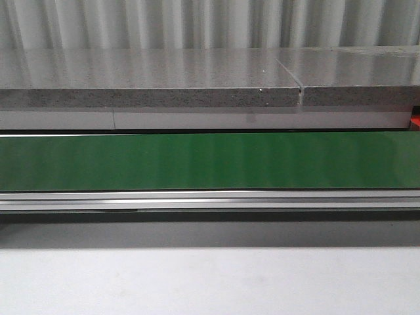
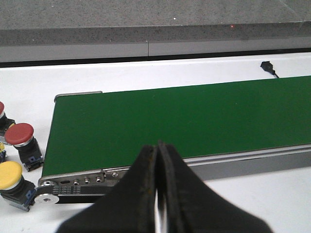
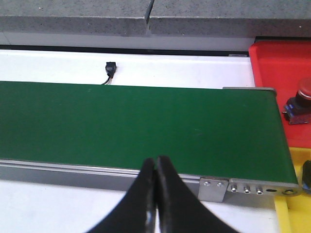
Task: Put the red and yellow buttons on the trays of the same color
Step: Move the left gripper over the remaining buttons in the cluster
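The left gripper (image 2: 158, 145) has its two black fingers (image 2: 146, 174) pressed together, with only a thin line between them. It holds nothing and touches nothing. It hangs over the near edge of the green belt (image 2: 184, 116).

Past the end of the belt, on the white table (image 2: 252, 194), sit some buttons. A red button (image 2: 19, 135) stands just beside the belt's end. A yellow button (image 2: 10, 175) stands near it, close to the belt's metal roller (image 2: 47, 198). Another red one (image 2: 1, 109) peeks in at the picture's edge.

The right gripper (image 3: 156, 159) is also pressed together, tips touching, and it holds nothing. It hangs over the near edge of the belt too.

At that end of the belt lies a red tray (image 3: 282, 73) with one red button (image 3: 303, 94) in it. Next to it is a yellow tray (image 3: 291, 213) with something dark (image 3: 306, 174) at the picture's edge; I cannot tell what it is
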Available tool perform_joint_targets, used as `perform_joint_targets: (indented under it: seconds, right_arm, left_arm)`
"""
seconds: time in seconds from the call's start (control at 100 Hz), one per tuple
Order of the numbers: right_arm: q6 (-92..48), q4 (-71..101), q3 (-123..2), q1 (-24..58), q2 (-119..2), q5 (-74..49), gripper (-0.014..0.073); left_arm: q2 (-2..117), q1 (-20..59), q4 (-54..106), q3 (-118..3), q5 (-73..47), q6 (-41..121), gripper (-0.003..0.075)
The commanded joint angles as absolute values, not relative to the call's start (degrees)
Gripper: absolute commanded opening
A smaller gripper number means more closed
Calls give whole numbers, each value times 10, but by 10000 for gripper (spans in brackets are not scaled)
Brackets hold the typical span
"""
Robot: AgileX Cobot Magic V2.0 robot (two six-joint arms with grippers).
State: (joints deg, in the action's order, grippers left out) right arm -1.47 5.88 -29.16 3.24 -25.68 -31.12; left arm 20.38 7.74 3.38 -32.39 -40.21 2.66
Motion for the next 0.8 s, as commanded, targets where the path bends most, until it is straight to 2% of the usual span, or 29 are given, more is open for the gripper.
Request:
perform_joint_targets:
  seconds: [0.0, 0.46, 0.79]
  right_arm:
    - [-19, 54, -292, 32, -226, -278, -106]
    - [-19, 54, -289, 32, -197, -282, -106]
    - [-19, 54, -289, 32, -197, -283, -106]
  left_arm:
    - [209, 82, 42, -340, -356, 22, -21]
    - [219, 82, 45, -338, -326, 20, -21]
    - [337, 80, 16, -385, -331, -81, -20]
